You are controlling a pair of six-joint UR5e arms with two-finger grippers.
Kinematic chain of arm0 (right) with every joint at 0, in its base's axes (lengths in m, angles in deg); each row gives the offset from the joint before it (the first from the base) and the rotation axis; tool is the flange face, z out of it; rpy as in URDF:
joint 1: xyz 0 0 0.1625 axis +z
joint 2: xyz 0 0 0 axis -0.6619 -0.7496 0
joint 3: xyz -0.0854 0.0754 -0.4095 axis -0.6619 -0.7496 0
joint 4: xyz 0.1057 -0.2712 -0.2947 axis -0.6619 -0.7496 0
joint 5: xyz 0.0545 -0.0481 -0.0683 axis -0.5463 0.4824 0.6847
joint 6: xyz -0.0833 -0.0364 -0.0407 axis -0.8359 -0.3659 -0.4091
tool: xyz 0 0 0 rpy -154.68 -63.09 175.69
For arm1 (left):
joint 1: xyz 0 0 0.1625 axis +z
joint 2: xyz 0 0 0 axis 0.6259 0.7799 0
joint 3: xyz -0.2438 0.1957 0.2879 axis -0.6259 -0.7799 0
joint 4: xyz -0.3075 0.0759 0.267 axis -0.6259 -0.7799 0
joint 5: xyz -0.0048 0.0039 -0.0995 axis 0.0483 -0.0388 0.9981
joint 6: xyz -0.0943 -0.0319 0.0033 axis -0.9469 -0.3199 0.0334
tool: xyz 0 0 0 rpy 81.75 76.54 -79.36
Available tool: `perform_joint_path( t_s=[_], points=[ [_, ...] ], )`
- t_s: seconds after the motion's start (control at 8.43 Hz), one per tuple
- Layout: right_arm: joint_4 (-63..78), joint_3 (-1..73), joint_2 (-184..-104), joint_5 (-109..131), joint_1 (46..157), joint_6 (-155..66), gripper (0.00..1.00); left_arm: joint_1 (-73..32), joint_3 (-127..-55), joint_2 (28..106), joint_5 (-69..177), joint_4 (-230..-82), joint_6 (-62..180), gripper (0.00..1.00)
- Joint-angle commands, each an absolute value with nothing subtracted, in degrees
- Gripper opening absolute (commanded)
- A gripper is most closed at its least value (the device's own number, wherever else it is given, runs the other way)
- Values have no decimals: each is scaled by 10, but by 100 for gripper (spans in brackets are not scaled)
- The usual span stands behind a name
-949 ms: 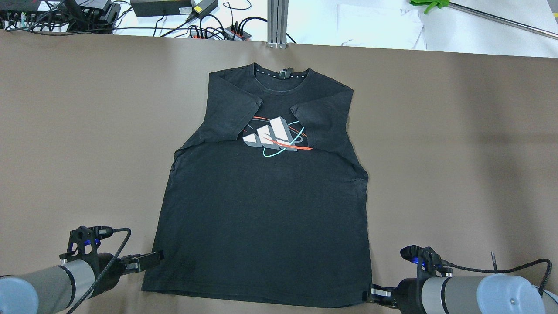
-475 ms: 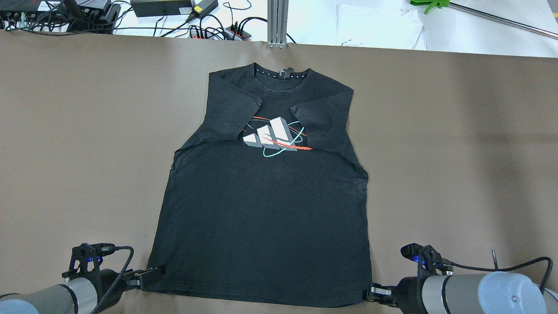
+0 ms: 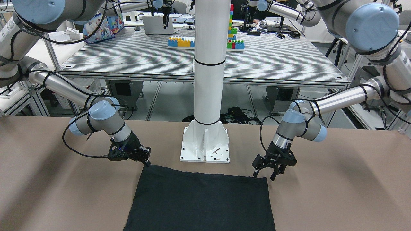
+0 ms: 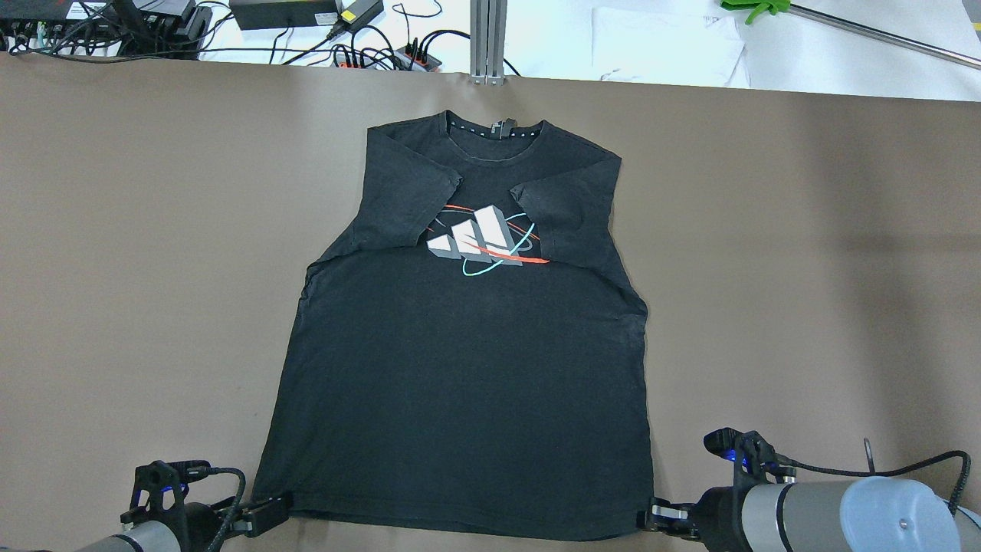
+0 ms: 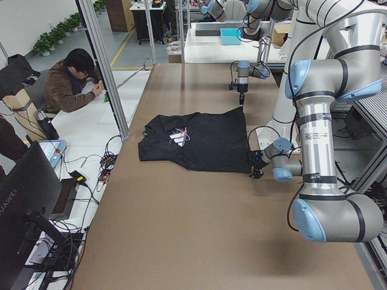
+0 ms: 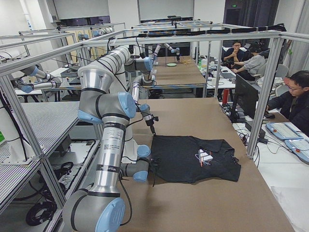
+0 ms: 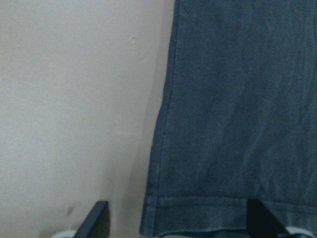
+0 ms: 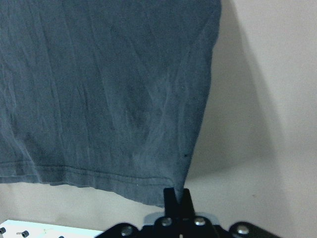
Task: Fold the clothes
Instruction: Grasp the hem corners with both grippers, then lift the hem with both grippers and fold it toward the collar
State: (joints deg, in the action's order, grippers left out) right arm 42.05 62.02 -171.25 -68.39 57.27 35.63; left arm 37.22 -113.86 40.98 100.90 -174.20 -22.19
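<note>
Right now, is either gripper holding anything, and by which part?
The right gripper pinches the black T-shirt by a bottom hem corner; the left gripper is open over the other corner, holding nothing.

Black T-shirt, white-red-teal chest print; plain brown table.

light: bright, even, from above | shadow: soft band on table just beyond right gripper | wrist views: slightly soft, shirt washed bluish
</note>
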Motion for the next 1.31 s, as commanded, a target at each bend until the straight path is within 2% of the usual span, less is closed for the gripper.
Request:
perform_joint_path(
  t_s=[0.0, 0.36, 0.83, 1.19],
  points=[
    [420, 621, -1712, -686, 573, 355, 0, 378, -1137, 410, 1004, -1742, -223, 1],
    [420, 623, -1710, -687, 573, 355, 0, 381, -1140, 407, 995, -1740, -219, 0],
    [420, 642, -1719, -706, 582, 355, 0, 378, -1194, 404, 1027, -1740, -218, 0],
    [415, 735, -1771, -825, 654, 356, 0, 331, -1333, 322, 1141, -1744, -213, 0]
  ],
)
